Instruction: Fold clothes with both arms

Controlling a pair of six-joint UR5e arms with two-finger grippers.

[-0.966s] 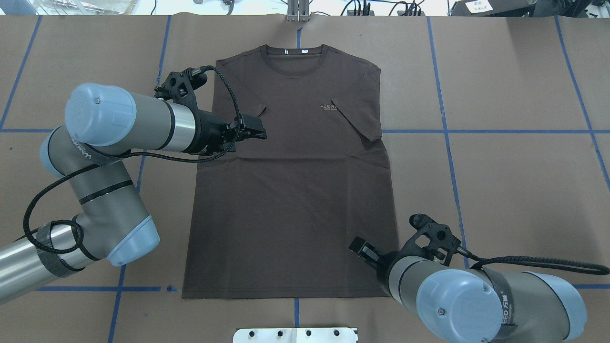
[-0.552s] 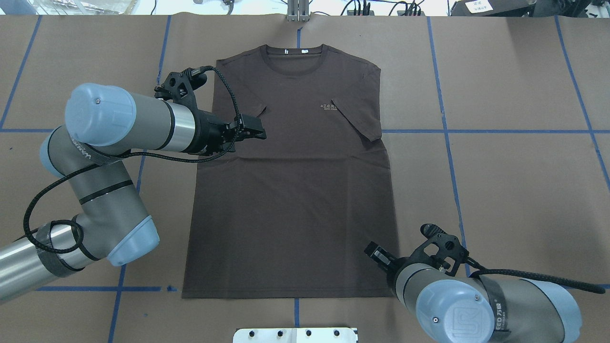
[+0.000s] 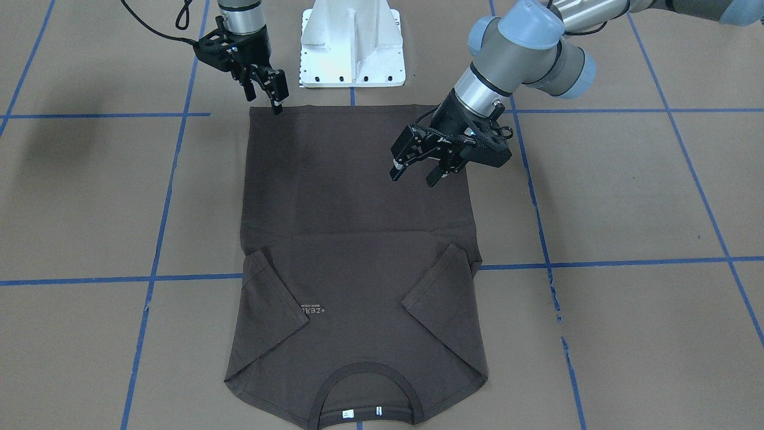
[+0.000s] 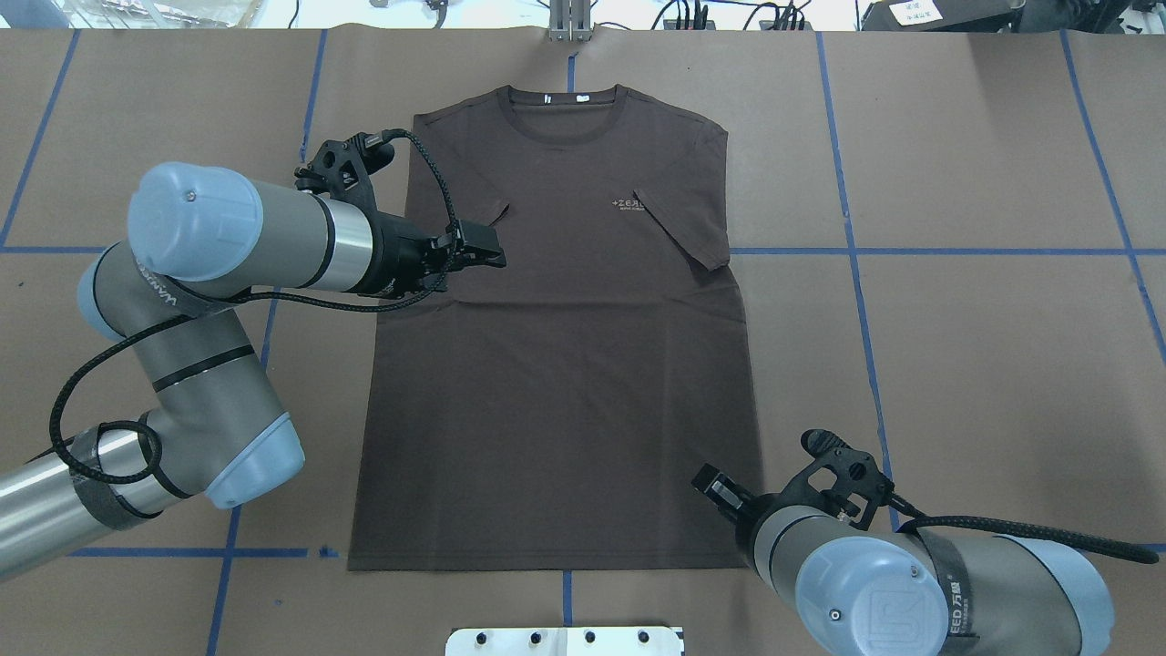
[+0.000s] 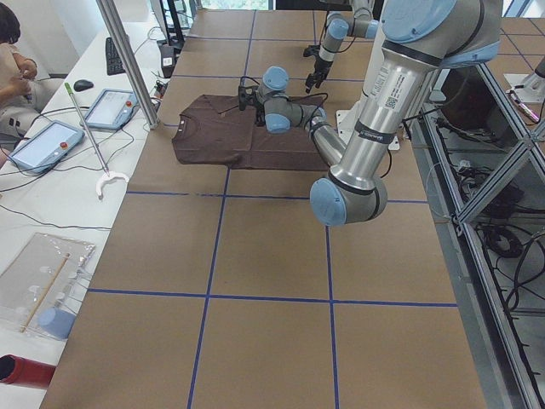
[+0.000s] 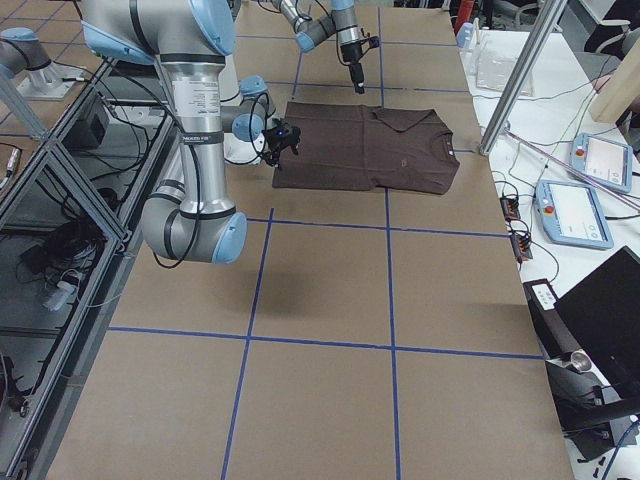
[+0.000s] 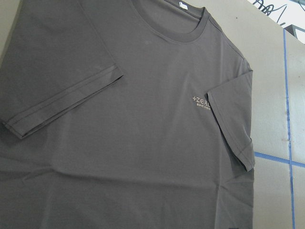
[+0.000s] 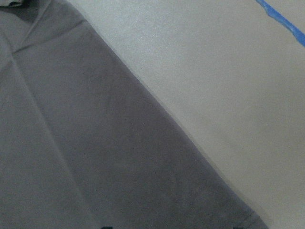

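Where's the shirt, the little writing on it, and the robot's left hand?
shirt (image 4: 556,410): overhead view, middle of its front.
logo (image 4: 627,204): overhead view, on the pale letters.
left gripper (image 3: 412,179): front-facing view, between its fingertips.

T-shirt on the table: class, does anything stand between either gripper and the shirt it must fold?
Nothing visible does. The left gripper hovers open above the T-shirt, on its own side. The right gripper hangs at a hem corner. Only bare table surrounds the cloth.

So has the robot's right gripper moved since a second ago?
Yes. In the overhead view the right gripper has slid a little nearer the brown T-shirt, toward its right edge and bottom hem.
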